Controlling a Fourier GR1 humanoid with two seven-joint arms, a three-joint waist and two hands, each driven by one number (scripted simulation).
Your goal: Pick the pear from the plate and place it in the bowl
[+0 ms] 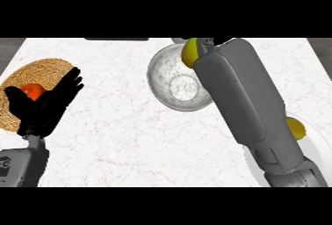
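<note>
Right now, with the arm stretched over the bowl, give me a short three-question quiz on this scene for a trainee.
1. True or false: the left hand is open, in front of the woven mat.
2. The pear shows at: A the far rim of the bowl; B the bowl's near rim; C the left hand.
3. Fill in: the white plate lies at the view's ___ edge.
Key: 1 true; 2 A; 3 right.
</note>
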